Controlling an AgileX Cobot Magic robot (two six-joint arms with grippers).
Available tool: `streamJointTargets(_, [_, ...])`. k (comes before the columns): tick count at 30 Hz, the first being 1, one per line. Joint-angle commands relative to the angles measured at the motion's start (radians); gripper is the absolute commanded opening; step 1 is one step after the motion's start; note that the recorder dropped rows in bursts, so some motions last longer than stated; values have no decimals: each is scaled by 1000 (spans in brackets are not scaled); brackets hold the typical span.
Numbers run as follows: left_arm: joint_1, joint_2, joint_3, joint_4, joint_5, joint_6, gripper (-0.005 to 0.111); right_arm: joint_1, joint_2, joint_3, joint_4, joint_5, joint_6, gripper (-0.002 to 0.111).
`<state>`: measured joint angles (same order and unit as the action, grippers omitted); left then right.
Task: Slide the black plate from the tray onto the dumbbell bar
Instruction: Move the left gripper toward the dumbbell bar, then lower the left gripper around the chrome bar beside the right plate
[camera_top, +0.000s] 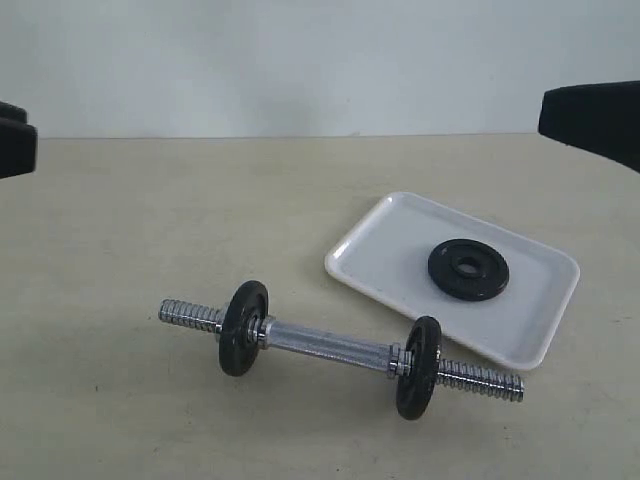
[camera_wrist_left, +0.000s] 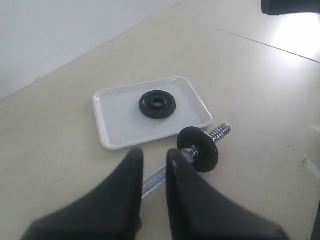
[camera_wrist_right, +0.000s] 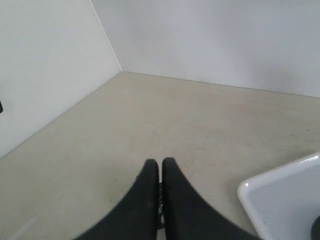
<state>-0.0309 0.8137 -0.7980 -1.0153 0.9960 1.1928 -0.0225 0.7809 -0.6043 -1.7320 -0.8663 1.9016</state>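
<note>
The black plate (camera_top: 468, 269) is seen lying flat inside the tray (camera_top: 380, 235), hole up, likely so its rim can be pinched. The dumbbell bar (camera_top: 330, 345) is laid just beside the tray, each threaded end (camera_top: 482, 380) already loaded with a plate. The left gripper (camera_wrist_left: 155, 154) is held well away from the tray, slightly parted and empty; the right gripper (camera_wrist_right: 160, 162) is pressed together. Only the tray's low rim is judged an obstacle.

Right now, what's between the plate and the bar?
Only bare tray floor and its rim, then a strip of table; nothing else between plate and bar. Exterior view shows it.
</note>
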Motion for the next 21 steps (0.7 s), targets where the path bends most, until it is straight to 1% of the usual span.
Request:
streamJointTargets(1, [-4,170,-3,-124,-8,271,17,-5,0,2,15,58,-126,0])
streamJointTargets(2, [-13,209,-3,-142,-10,354,17,-5,0,2,15,65,-155,0])
streamJointTargets(3, [-39,249,-3,-143,-41,473,17,-5,0,2,15,82,-200,0])
streamJointTargets(4, [-64,276,-3,-144,-64,519,17,-5,0,2,15,101,-207,0])
streamJointTargets(6, [-136,337,-3,-149,-148,607,20,-5,0,2,5,137,-207,0])
streamJointTargets(7, [-194,378,-5,-171,-198,653,26,-5,0,2,-11,157,-210,0])
streamJointTargets(8, [-228,406,-5,-193,-242,670,30,-5,0,2,-12,160,-212,0])
streamJointTargets(9, [-298,452,-5,-214,-319,701,41,-5,0,2,-12,167,-212,0])
streamJointTargets(10, [-334,478,-5,-214,-369,718,47,-5,0,2,-12,172,-212,0])
streamJointTargets(11, [-398,529,-5,-214,-483,719,58,-5,0,2,-12,181,-212,0])
streamJointTargets(14, [-499,613,-15,-205,-631,724,72,-5,0,2,-12,187,-212,0])
streamJointTargets(15, [-531,635,-22,-195,-657,724,75,-5,6,2,-12,189,-212,0])
streamJointTargets(17, [-586,690,-50,-188,-694,724,76,-5,19,2,-12,189,-212,7])
streamJointTargets(18, [-606,711,-65,-188,-711,724,76,-5,28,2,-12,187,-212,14])
streamJointTargets(21, [-663,784,-121,-188,-741,724,76,-5,68,2,-12,184,-176,42])
